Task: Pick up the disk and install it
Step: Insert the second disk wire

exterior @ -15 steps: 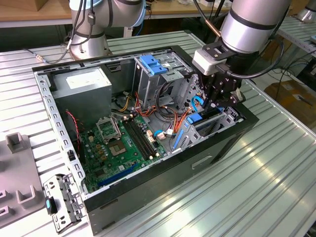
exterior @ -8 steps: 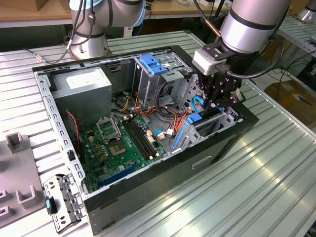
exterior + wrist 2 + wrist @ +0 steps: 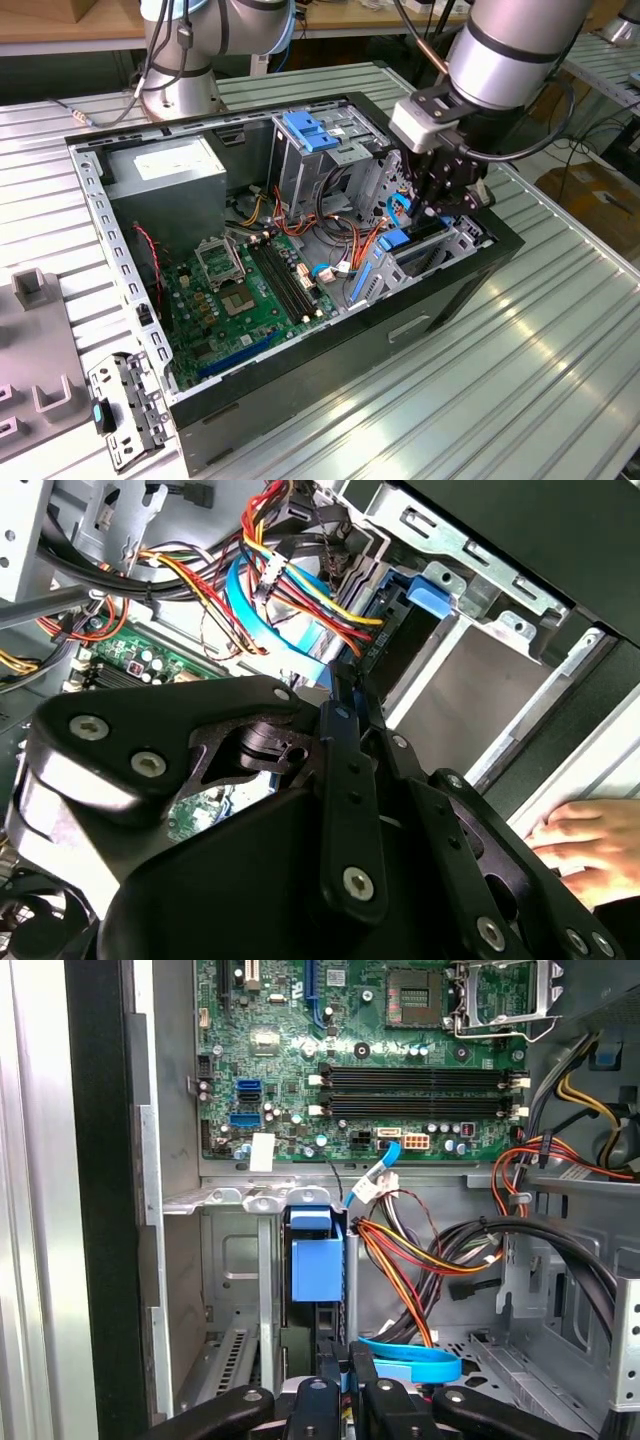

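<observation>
Your black claw [image 3: 443, 205] sits low inside the open black computer case [image 3: 300, 390], at the drive bay on the exterior view's right. In the first wrist view its fingers [image 3: 322, 1400] are drawn narrow, close together around the edge of the silver hard drive in blue plastic carrier rails [image 3: 316, 1270], which stands on edge in the grey metal bay [image 3: 230, 1280], seemingly partly seated.

The main risk is the bundle of red, yellow and orange wires [image 3: 400, 1260] and the flat blue ribbon cable [image 3: 415, 1360] lying just beside the claw: a sideways drift could snag or pinch them. If the carrier is tilted against the bay walls, pushing could jam it. In the second wrist view a person's hand [image 3: 590, 845] rests near the case rim, so watch that too.
</observation>
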{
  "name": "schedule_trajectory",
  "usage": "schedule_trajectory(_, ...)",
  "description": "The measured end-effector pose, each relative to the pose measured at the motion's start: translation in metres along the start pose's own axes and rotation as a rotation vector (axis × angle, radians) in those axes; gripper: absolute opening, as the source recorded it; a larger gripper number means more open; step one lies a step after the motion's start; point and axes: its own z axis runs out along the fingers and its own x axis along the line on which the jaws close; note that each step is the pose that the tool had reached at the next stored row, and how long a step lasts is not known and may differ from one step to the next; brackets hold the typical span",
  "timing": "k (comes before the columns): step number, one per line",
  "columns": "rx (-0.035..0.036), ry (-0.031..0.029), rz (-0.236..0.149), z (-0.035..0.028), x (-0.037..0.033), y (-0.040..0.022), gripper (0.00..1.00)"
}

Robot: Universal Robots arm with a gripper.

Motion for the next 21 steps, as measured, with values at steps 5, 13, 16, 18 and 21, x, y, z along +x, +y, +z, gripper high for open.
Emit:
schedule_trajectory(5, 0.0, 0.0002, 0.0, -0.0001, 0.0024, 0.0, 0.16)
schedule_trajectory(13, 0.0, 0.0001, 0.0, 0.0012, 0.0032, -0.001, 0.16)
schedule_trajectory(16, 0.0, 0.0002, 0.0, 0.0027, 0.0034, -0.0009, 0.16)
schedule_trajectory(18, 0.0, -0.0003, 0.0, 0.0042, 0.0035, -0.0008, 0.16)
schedule_trajectory(21, 0.0, 0.0, 0.0, 0.0054, 0.0037, -0.0007, 0.16)
